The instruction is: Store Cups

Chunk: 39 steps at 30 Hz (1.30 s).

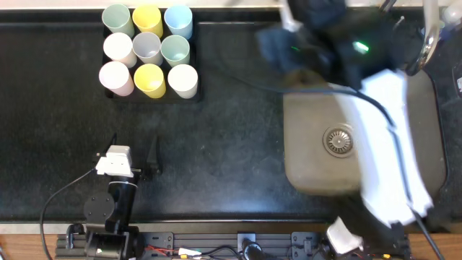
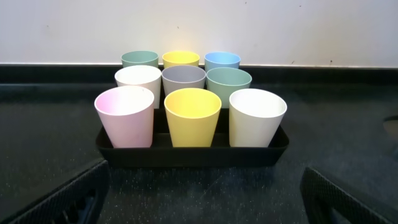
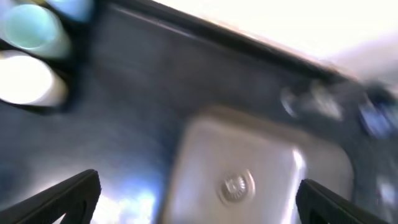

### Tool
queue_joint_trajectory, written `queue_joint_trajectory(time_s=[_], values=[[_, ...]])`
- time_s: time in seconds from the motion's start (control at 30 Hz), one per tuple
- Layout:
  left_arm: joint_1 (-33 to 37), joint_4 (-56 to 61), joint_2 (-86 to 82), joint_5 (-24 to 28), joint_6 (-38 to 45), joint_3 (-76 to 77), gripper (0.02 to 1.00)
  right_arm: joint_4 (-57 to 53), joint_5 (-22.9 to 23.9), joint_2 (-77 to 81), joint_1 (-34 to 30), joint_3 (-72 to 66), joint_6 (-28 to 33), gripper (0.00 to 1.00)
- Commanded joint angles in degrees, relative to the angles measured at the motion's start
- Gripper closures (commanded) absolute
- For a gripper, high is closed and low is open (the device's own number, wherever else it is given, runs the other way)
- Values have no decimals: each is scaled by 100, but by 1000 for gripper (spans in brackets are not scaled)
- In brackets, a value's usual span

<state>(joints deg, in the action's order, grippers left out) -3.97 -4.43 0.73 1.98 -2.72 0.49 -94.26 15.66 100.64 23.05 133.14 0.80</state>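
Judging by the tray [image 2: 193, 157], full with nine cups [image 2: 193, 115], storing looks done: both jaws stand wide and empty, so park clear of the sink [image 1: 310, 159].

Left arm [image 1: 119, 196] — folded low at 7 o'clock, close by its base; left hand [image 1: 135, 152] points toward 12, fingers spread wide. Right arm [image 1: 390, 137] — stretched from 5 o'clock to 1 o'clock; right hand [image 3: 198, 183] fingers wide apart.

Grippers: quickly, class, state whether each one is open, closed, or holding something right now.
Left gripper: open, holding nothing.
Right gripper: open, holding nothing, above the sink.
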Motion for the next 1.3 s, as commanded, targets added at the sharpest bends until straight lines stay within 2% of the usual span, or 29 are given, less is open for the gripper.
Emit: queue_joint_trajectory(time_s=[0.03, 0.2, 0.33, 0.63, 0.87, 1.1, 1.3], values=[[59, -20, -57, 52, 122, -2, 20, 221, 420, -1652, -448, -2500, -756, 3], [59, -20, -57, 52, 122, -4, 18, 1058, 219, -3864, -1412, -5659, -1014, 5], [59, -20, -57, 52, 122, -4, 18, 2299, -372, -5528, -1989, -7420, -1154, 3], [59, -20, -57, 52, 122, -2, 18, 5517, -404, -8113, -2050, -9047, -1152, 3], [59, -20, -57, 52, 122, -4, 20, 6328, -404, -8811, -2046, -10277, -1152, 5], [59, -20, -57, 52, 122, -4, 20, 8887, -404, -9567, -2083, -11958, -1152, 3], [59, -20, -57, 52, 122, -4, 18, 9110, -407, -10041, -2083, -13049, -1152, 3]])
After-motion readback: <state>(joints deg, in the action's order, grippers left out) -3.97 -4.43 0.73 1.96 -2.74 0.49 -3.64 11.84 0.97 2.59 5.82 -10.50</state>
